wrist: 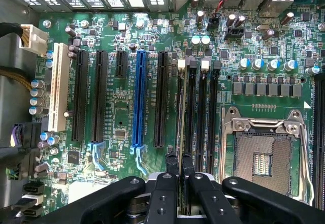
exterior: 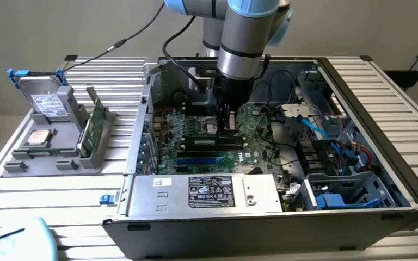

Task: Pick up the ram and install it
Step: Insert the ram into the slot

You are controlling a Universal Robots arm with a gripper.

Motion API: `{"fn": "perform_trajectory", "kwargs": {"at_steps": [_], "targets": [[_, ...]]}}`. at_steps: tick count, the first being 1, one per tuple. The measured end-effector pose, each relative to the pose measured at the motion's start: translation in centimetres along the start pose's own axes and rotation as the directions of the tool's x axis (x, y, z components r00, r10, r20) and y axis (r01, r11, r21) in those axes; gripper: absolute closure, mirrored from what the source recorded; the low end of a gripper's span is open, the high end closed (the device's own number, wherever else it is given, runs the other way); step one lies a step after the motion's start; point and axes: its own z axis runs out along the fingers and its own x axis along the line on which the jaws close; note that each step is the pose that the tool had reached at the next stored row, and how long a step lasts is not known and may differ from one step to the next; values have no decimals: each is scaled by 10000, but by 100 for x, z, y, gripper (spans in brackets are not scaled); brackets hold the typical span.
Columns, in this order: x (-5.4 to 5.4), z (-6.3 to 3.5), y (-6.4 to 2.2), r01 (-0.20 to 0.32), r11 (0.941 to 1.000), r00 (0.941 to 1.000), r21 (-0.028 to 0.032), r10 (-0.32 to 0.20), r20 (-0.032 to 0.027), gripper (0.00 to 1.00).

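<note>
In the wrist view the ram (wrist: 181, 117) shows edge-on as a thin green strip. It runs along the outermost of several black memory slots (wrist: 200, 112), the one beside the long expansion slots. My gripper (wrist: 180, 172) is shut on the ram, with its black fingers (wrist: 171, 181) pressed on both faces. I cannot tell whether the ram is seated in the slot or just above it. In the exterior view the gripper (exterior: 228, 124) reaches straight down into the open computer case (exterior: 405, 179), over the motherboard (exterior: 256, 133) next to the processor socket (exterior: 210, 126).
An empty processor socket (wrist: 264, 155) lies beside the memory slots. Blue and black expansion slots (wrist: 138, 99) lie on the other side. The power supply (exterior: 209, 191) and cable bundles (exterior: 325, 136) crowd the case. Outside it, a grey fixture (exterior: 49, 157) holds a green card (exterior: 93, 126), a processor chip (exterior: 38, 137) and a drive (exterior: 47, 100).
</note>
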Motion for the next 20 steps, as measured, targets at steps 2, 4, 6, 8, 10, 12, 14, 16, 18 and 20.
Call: {"fn": "perform_trajectory", "kwargs": {"at_steps": [2, 4, 6, 8, 10, 12, 14, 16, 18, 20], "targets": [[0, -1, 0, 0, 10000, 10000, -1, 0, -5, 86], [1, -1, 0, -1, 10000, 10000, -1, 1, -9, 86], [0, -1, 0, 1, 10000, 10000, -1, -1, -13, 86], [0, -1, -1, 5, 10000, 10000, -1, -5, -20, 86], [0, -1, -2, 7, 10000, 10000, -1, -7, -25, 86], [1, -2, -10, 11, 10000, 10000, 0, -11, -26, 86], [0, -1, -11, 12, 10000, 10000, -1, -12, -30, 86], [0, -2, -12, 12, 10000, 10000, -1, -12, -45, 86], [0, 2, -12, 9, 10000, 10000, -1, -9, -68, 86], [0, 6, -12, 4, 10000, 9999, -4, -4, -113, 86]]}}
